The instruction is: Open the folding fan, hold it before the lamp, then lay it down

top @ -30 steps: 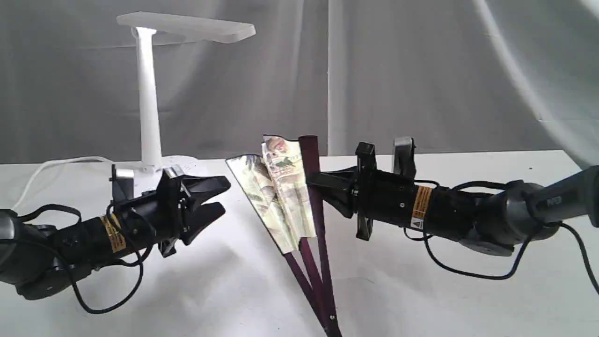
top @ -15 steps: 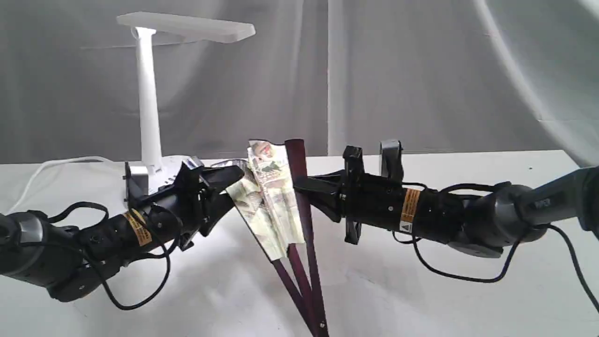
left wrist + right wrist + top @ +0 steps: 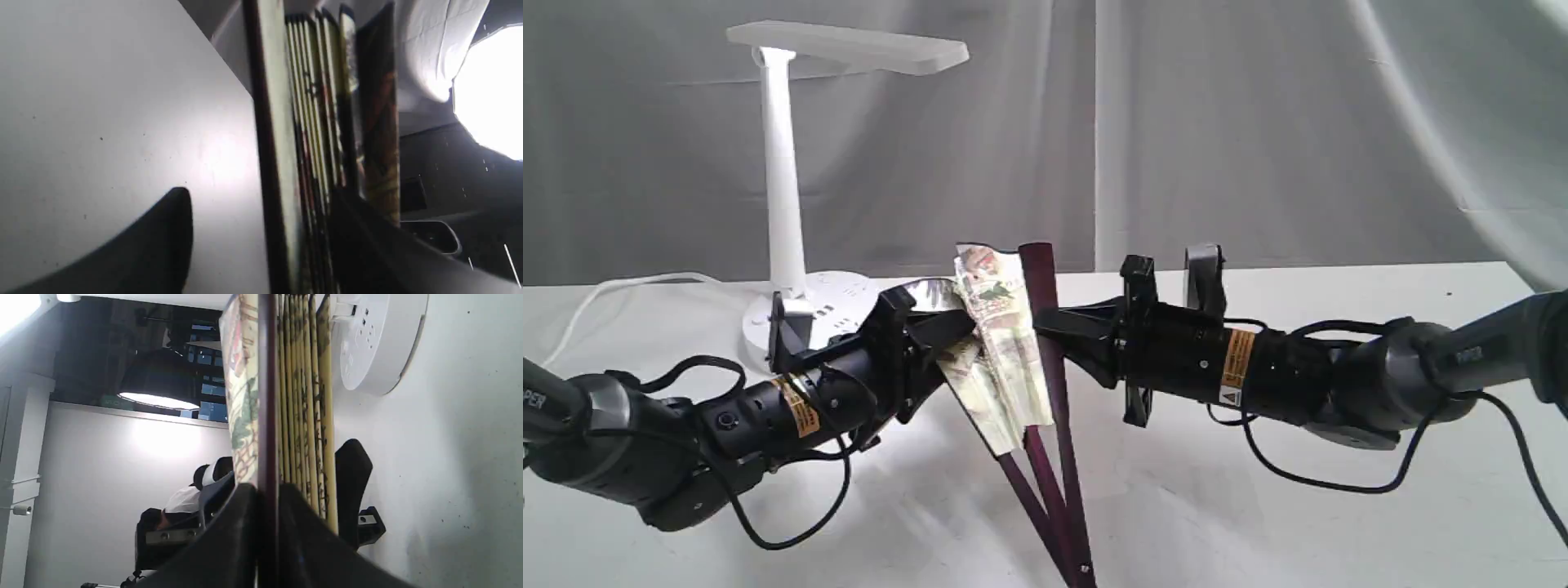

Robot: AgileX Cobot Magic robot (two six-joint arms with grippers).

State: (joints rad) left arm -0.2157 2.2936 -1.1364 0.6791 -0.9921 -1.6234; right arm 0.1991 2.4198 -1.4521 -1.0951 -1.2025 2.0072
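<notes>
Your right claw (image 3: 1045,325) is clamped on the outer maroon rib of the partly opened cream paper folding fan (image 3: 1001,351), tilted over the white table (image 3: 1258,506) near the white desk lamp (image 3: 783,188), while your left claw (image 3: 952,351) gapes around its pleats.

The right gripper (image 3: 267,492) pinches the fan's (image 3: 304,396) dark maroon outer rib (image 3: 267,396) tight between its two black fingers. The yellowed pleats stand bunched just beside that rib, barely spread. Past them the lamp's (image 3: 376,343) round base, sockets showing, sits on the white bench (image 3: 461,457).
</notes>
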